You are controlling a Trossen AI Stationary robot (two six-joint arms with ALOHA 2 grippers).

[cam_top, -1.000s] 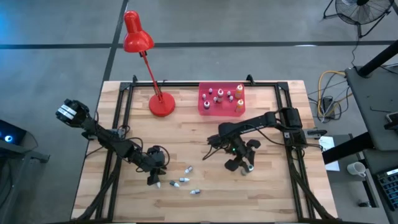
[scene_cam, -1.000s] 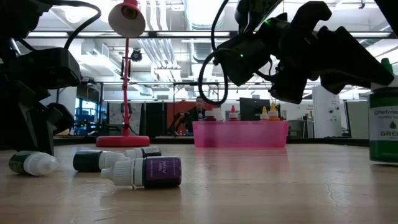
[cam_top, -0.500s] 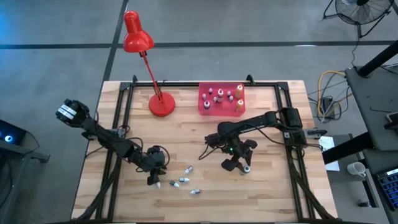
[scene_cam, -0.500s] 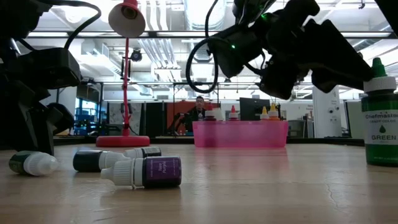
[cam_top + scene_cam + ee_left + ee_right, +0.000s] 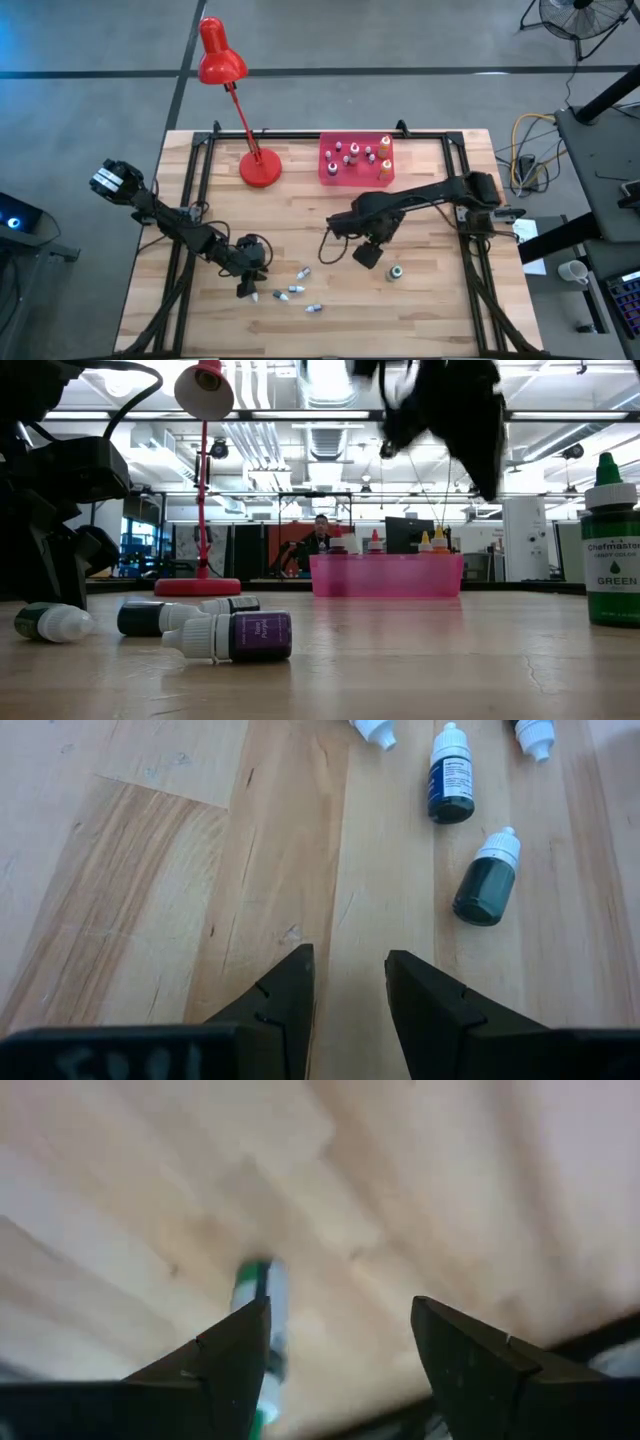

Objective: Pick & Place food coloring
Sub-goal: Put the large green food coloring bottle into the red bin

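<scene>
The counter (image 5: 430, 210) fills the middle of the high view, with the red lamp (image 5: 235, 95) at its upper left and the pink tray (image 5: 328, 172) at upper centre, already holding several small bottles. The right hand (image 5: 367, 252) sits centre-right of that view, fingers spread wide and empty, clear of the green bottle (image 5: 396, 271) standing upright just to its lower right. This looks like the gap between placements: that bottle stands alone on the counter, outside the tray. The left hand (image 5: 246, 287) rests at lower left, narrowly parted and holding nothing, beside five small bottles (image 5: 296, 288) lying on their sides. Next, one hand probably has to drop onto one of those, straddling its body.
</scene>
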